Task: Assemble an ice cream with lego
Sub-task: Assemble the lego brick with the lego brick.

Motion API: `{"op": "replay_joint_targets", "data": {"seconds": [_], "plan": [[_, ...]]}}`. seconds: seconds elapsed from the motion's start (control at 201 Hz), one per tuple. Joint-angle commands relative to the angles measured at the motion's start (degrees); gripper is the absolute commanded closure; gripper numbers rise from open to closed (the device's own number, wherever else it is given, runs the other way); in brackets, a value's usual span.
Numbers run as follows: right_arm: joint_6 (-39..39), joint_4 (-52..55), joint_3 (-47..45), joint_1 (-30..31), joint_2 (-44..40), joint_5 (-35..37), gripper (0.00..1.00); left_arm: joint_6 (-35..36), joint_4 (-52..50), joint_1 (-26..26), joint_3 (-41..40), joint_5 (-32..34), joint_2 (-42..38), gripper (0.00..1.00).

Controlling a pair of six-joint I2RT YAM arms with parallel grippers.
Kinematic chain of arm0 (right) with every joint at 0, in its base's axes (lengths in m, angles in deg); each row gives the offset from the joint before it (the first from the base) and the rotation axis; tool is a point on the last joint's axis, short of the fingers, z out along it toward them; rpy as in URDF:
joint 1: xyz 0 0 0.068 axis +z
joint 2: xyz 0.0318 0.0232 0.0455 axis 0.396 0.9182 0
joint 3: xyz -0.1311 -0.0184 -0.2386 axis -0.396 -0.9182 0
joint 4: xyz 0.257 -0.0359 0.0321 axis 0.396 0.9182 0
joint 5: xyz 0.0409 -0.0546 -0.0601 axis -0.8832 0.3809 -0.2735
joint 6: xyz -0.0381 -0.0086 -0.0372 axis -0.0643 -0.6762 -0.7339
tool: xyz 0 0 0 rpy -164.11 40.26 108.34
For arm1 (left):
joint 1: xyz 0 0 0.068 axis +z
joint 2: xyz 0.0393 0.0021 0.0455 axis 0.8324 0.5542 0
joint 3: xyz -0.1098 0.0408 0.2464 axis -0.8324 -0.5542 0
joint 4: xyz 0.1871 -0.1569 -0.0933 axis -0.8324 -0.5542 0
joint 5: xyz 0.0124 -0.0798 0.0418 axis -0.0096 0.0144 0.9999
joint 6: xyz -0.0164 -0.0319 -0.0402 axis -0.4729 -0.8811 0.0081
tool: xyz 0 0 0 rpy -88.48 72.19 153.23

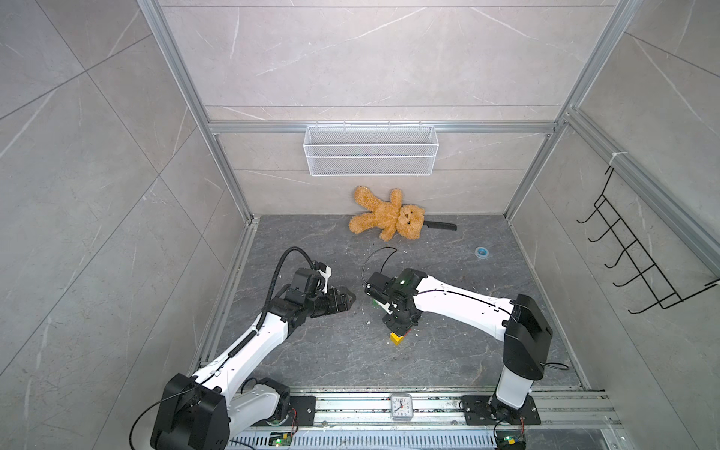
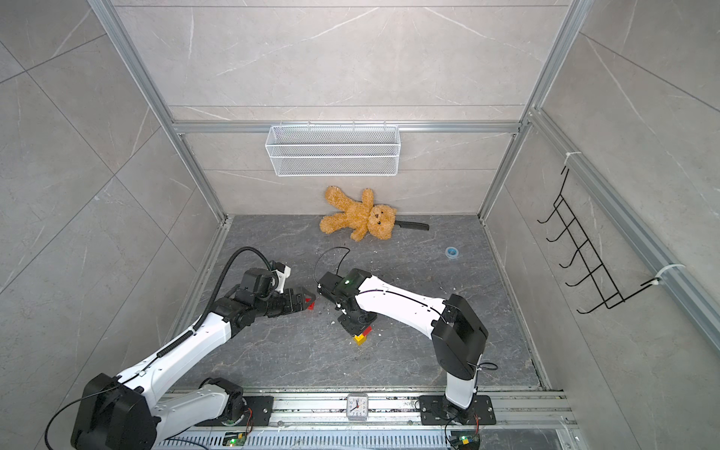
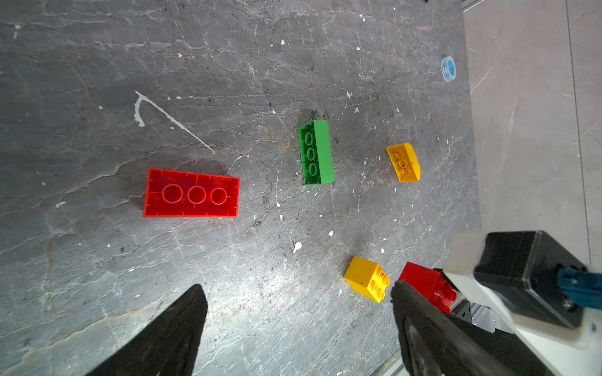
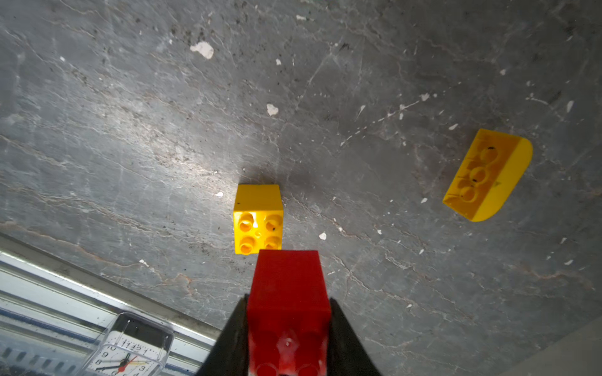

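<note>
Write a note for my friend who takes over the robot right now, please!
Right gripper: shut on the small red brick, right by the square yellow brick, which sits upright.
Left gripper: open, empty, above the floor.
Loose on the floor: long red brick upside down, green brick and rounded yellow brick on their sides.
Done: nothing joined yet.
Left: stack all five bricks.

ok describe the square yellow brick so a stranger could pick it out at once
Above the dark stone floor, the right gripper holds a small red brick. Just past its tip lies the square yellow brick. It's a four-stud cube, unlike the longer, round-backed yellow brick nearby.
</note>
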Motion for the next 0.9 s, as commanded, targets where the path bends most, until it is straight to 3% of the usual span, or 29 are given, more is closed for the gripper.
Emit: {"op": "replay_joint_targets", "data": {"seconds": [0.0, 0.558, 0.891], "plan": [[1.40, -2.63, -0.95, -0.53, 1.47, -1.07, 0.80, -1.04, 3.77, -0.51, 0.61, 0.30, -0.72, 0.09], [-0.17, -6.94, -4.00, -1.02, 2.52, -4.78, 0.82, 0.72, -2.13, -0.51, 0.75, 5.87, -4.15, 0.05], [-0.94, -5.21, -3.93, -1.02, 1.76, -2.66, 0.82, 0.82, -4.86, -0.49, 1.24, 8.91, -4.92, 0.05]]}}
